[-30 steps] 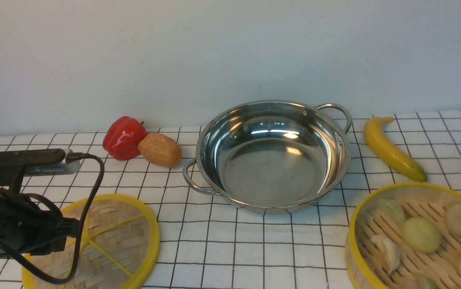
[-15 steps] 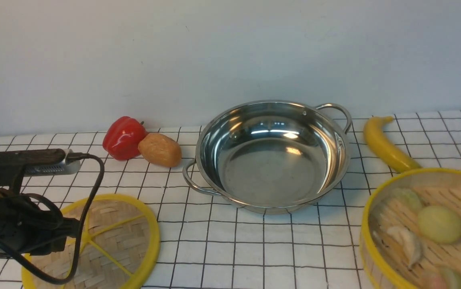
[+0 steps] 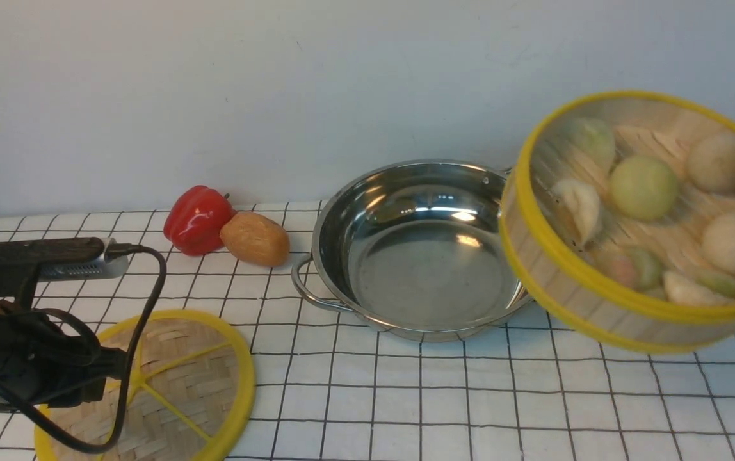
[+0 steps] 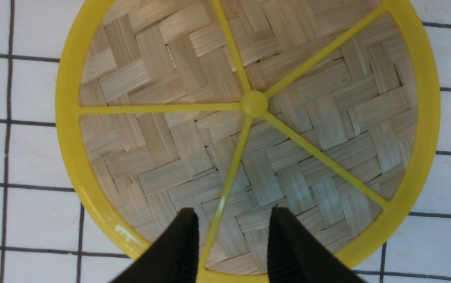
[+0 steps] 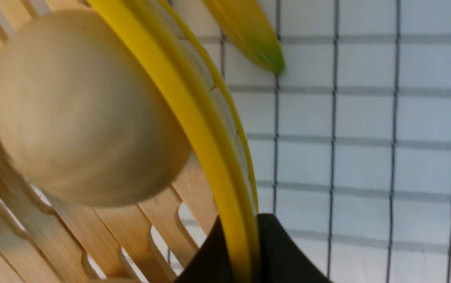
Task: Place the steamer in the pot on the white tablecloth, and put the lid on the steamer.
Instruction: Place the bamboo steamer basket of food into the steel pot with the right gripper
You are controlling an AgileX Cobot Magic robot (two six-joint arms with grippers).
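Note:
The steamer (image 3: 572,282), a yellow-rimmed bamboo basket of pale buns and dumplings, hangs tilted in the air, overlapping the right edge of the pot (image 3: 425,256). My right gripper (image 5: 243,236) is shut on its yellow rim (image 5: 178,98), one finger inside and one outside the wall. The shiny pot stands empty on the white tablecloth (image 3: 406,397). The lid (image 3: 194,378) lies flat at the front left. My left gripper (image 4: 231,220) hovers open over the lid (image 4: 170,137), its fingers either side of a yellow spoke near the rim.
A red pepper (image 3: 196,219) and a brown potato (image 3: 255,239) lie left of the pot near the wall. A banana tip (image 5: 249,35) shows on the cloth beyond the steamer's rim. The left arm's body and cable (image 3: 143,320) overhang the lid.
The steamer has risen off the cloth at the front right and moved up and left towards the pot, now tilted. The left arm and the lid have not moved.

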